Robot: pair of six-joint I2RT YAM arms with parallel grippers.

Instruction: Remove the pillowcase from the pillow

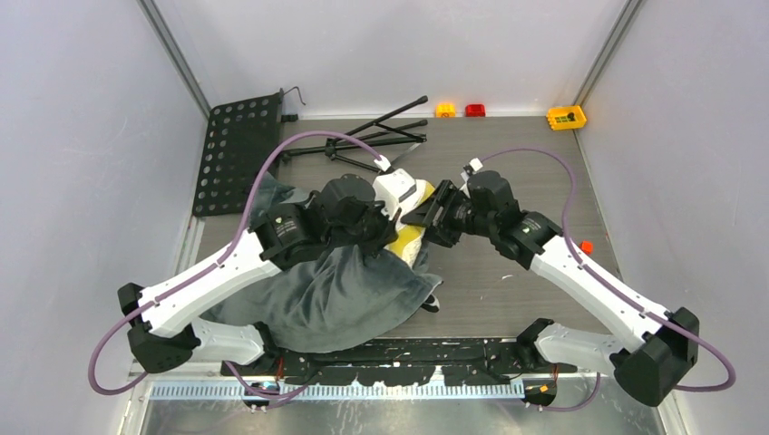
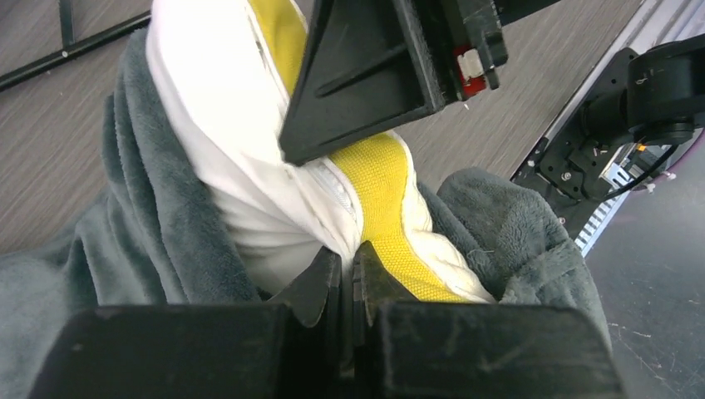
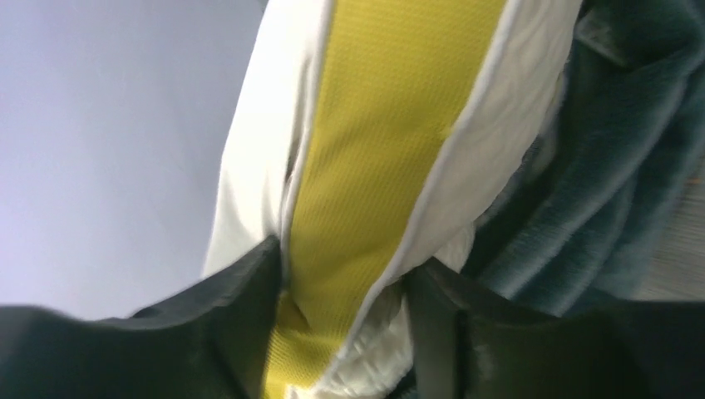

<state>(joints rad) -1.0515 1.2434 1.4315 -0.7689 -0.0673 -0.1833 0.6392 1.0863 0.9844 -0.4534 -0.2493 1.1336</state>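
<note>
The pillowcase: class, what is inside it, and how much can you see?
Inside the pillowcase sits the pillow; only its white end with the yellow band sticks out. The rest is covered by the fleece.
</note>
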